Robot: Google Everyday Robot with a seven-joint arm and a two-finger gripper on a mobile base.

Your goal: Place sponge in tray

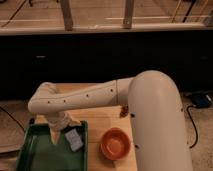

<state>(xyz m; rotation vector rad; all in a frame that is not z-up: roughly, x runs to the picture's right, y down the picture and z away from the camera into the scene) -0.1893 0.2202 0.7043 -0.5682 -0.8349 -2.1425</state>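
Observation:
The sponge [74, 140] is a small pale blue-grey block lying inside the dark green tray [31, 156], close to the tray's right rim. The tray sits at the left of the wooden table. My white arm reaches in from the right, bends at its elbow [45, 99] and points down. My gripper [57, 134] hangs over the tray's far part, just left of the sponge and a little above it. It does not touch the sponge.
A round orange bowl [116, 143] stands on the wooden table [100, 120] right of the tray. My large white arm base [155, 125] fills the right side. A dark cabinet wall [100, 55] runs behind the table.

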